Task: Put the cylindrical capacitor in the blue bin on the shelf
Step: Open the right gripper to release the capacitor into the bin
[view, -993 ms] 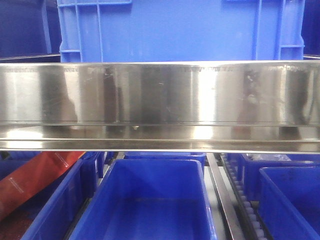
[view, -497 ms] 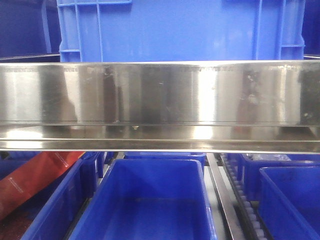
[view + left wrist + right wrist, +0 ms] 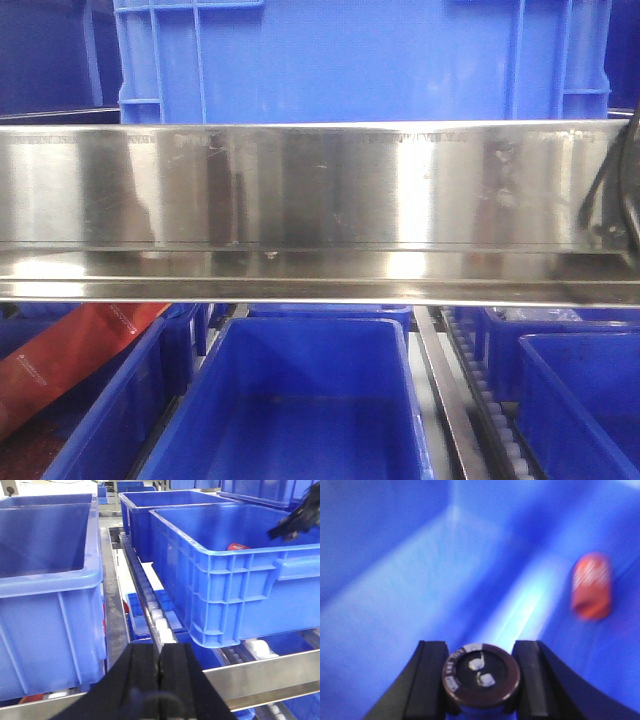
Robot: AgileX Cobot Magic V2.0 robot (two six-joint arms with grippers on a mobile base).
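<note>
stainless steel forms the shelf (image 3: 320,190): a broad mirror-like beam crosses the front view, with blue bins above and below it and roller tracks (image 3: 490,400) between the lower bins. a dark cable or arm part (image 3: 615,190) shows at the right edge of that beam.

right pincer (image 3: 481,680): the two black fingers (image 3: 427,680) are clamped on the cylindrical capacitor (image 3: 481,676), one on each side. the capacitor's dark round end with two pale terminals faces the camera. it hangs inside a blue bin (image 3: 395,580), above the bin floor. a blurred red-orange object (image 3: 591,586) lies in the same bin, to the far right.

left pincer (image 3: 160,665): the black fingers are pressed together with nothing between them, near the front steel rail (image 3: 260,672). beyond it stand blue bins on the rollers; the right arm (image 3: 295,522) reaches over the right-hand bin (image 3: 225,575).
</note>
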